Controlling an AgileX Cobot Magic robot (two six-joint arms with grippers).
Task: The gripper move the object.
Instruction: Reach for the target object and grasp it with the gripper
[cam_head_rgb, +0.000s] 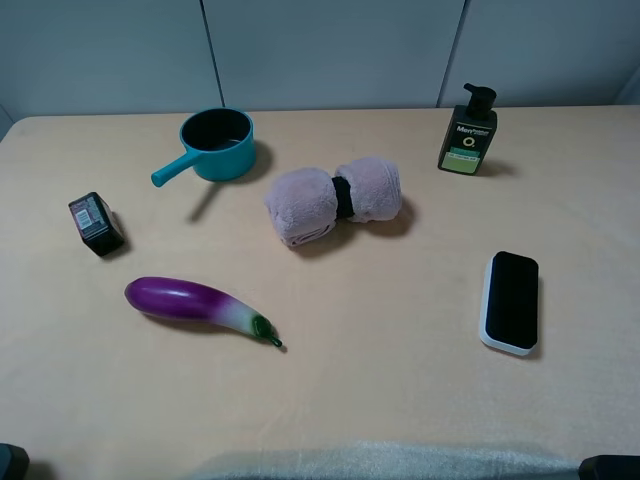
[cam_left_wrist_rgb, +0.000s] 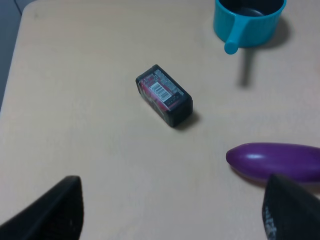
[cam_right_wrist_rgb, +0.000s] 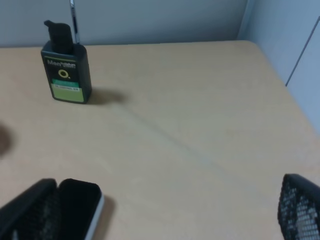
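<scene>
Label box (cam_head_rgb: 96, 223) sits far left of the overhead frame, teal pot (cam_head_rgb: 215, 143) upper left, eggplant (cam_head_rgb: 200, 305) below that, towel roll (cam_head_rgb: 335, 200) centre, pump bottle (cam_head_rgb: 468, 133) upper right. At lower right the block (cam_head_rgb: 511, 301) lies flat, long axis roughly up-down in frame, well apart from everything else.

My left pincer (cam_left_wrist_rgb: 172, 200) is wide open w/ nothing in it, facing box + eggplant; I'd leave it parked. My right pincer (cam_right_wrist_rgb: 169, 192) is also spread wide and empty over the counter (cam_right_wrist_rgb: 200, 125). The block shows lower left in its cam, by one finger, not centred.

My read: approach step, no grip yet. I'd shift the rt arm till the block sits mid-gap, turn the wrist so the fingers (cam_right_wrist_rgb: 25, 215) close across the narrow width, descend straight, and grip the white base low.
</scene>
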